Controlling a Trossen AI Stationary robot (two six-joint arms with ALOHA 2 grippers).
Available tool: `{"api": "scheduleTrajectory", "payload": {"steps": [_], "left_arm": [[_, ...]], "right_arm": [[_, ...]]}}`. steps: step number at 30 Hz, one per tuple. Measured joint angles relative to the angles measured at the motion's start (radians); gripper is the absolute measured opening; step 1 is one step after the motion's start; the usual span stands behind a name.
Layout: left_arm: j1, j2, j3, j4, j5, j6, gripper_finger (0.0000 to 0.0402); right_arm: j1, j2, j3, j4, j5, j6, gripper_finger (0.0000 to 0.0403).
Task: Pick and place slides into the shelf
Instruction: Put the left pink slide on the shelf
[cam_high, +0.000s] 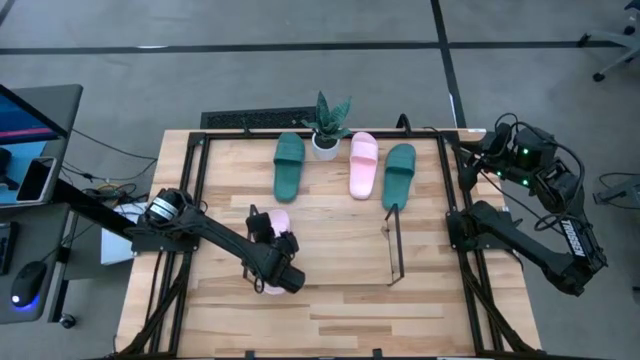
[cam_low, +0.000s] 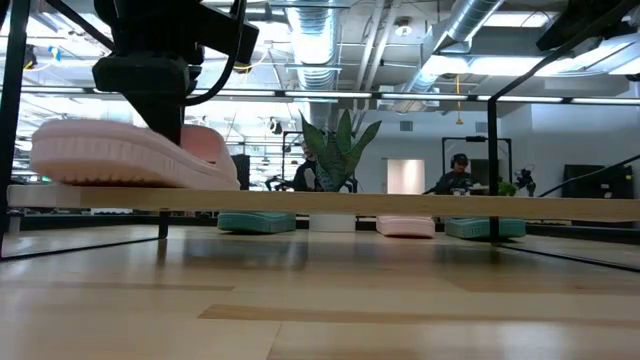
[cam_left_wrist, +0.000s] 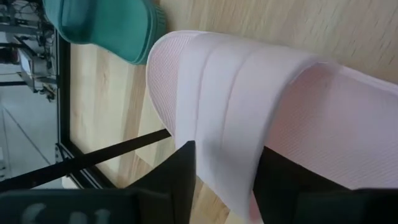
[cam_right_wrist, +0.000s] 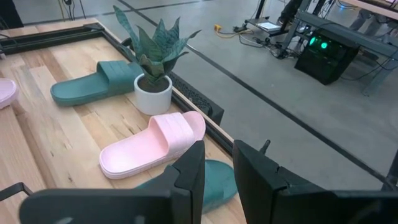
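Note:
A pale pink slide (cam_high: 281, 219) lies left of the table's middle, under my left gripper (cam_high: 272, 252), which comes down on it at a slant. In the left wrist view my left gripper (cam_left_wrist: 227, 186) is open, with the slide's wide strap (cam_left_wrist: 217, 93) between its two fingers. At the far edge lie a green slide (cam_high: 289, 165), a second pink slide (cam_high: 363, 165) and another green slide (cam_high: 399, 172). The shelf (cam_high: 396, 245), a wooden board on thin black wire legs, stands across the middle, under the pale pink slide. My right gripper (cam_right_wrist: 217, 180) waits open at the far right, with nothing between its fingers. My left gripper has one finger (cam_left_wrist: 180, 180) on the outer side of the strap's edge (cam_left_wrist: 224, 168) and the other finger (cam_left_wrist: 286, 186) on the side toward the sole. The fingers slant down from above. Whether they touch the strap I cannot tell.
A small potted plant (cam_high: 327, 128) stands at the far edge between the green and the pink slide. A black metal frame (cam_high: 200, 190) edges the table. Bare wood lies along the near side (cam_high: 340, 320).

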Motion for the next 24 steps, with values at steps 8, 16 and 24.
{"api": "scheduleTrajectory", "payload": {"steps": [8, 16, 24], "left_arm": [[0.0, 0.0, 0.0, -0.008, 0.043, 0.004, 0.0157], [-0.008, 0.001, 0.0, -0.01, 0.09, 0.02, 0.0177], [-0.02, 0.001, 0.006, -0.01, 0.095, 0.05, 0.0188]], "right_arm": [[0.0, 0.0, 0.0, -0.001, 0.0, 0.0, 0.0075], [0.0, 0.0, 0.0, -0.002, 0.0, 0.0, 0.0075], [0.0, 0.0, 0.0, -0.003, 0.0, 0.0, 0.0075]]}}
